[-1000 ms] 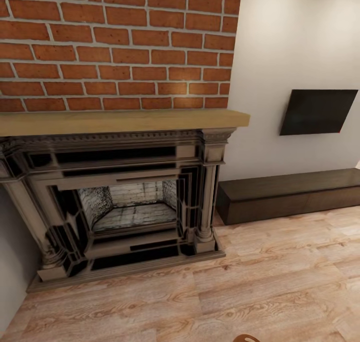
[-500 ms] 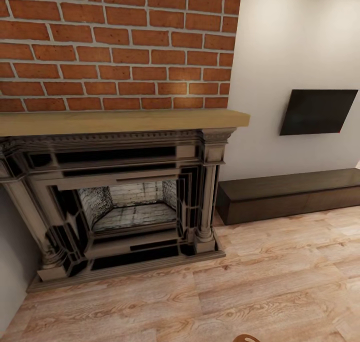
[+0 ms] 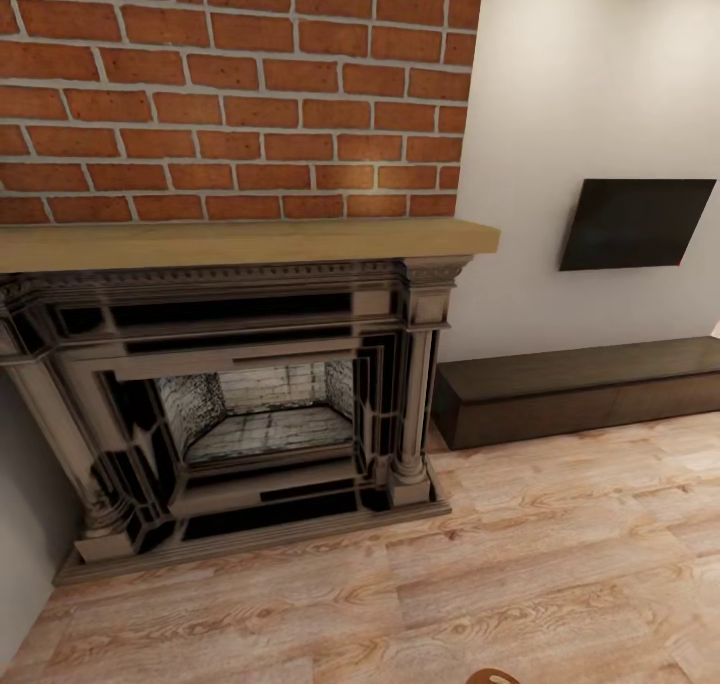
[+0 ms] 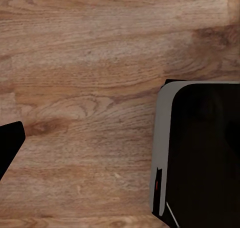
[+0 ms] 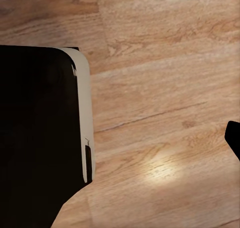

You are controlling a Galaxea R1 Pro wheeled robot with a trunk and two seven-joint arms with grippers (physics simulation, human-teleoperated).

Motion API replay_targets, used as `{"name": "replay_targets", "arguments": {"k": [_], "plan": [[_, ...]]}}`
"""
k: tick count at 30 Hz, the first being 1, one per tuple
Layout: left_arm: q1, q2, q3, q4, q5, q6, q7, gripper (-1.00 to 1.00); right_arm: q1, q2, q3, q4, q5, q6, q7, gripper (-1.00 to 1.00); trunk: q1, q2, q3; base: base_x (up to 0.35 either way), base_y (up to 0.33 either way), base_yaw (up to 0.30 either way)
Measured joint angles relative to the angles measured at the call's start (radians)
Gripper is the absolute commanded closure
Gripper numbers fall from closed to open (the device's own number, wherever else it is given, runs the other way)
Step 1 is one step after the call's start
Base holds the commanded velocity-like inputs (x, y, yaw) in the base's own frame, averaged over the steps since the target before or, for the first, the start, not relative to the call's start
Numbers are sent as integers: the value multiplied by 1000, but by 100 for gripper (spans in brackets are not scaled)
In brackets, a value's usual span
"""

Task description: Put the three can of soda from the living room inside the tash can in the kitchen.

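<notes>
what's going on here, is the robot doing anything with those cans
Nothing is being handled right now. The head view faces a dark carved fireplace under a red-brick chimney, with a black wall TV and a long low cabinet to the side. Both wrist views look down at bare wood floor. The robot seems to be between steps.

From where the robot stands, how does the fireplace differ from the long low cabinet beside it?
The fireplace is tall, carved and ornate, with columns and an open hollow in front; the cabinet is low, long and plain, with a flat closed front. The fireplace carries a light wooden shelf under red brick; the cabinet sits under a black TV on a white wall. Both are dark and stand on the wood floor.
</notes>
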Motion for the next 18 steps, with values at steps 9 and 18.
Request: {"name": "replay_targets", "arguments": {"k": [9, 18], "plan": [[0, -1, 2, -2, 0, 1, -1, -100, 0, 0, 0, 0, 0, 0, 0, -100, 0, 0, 0, 0, 0, 0], [0, -2, 2, -2, 1, 1, 0, -100, 0, 0, 0, 0, 0, 0, 0, -100, 0, 0, 0, 0, 0, 0]]}}
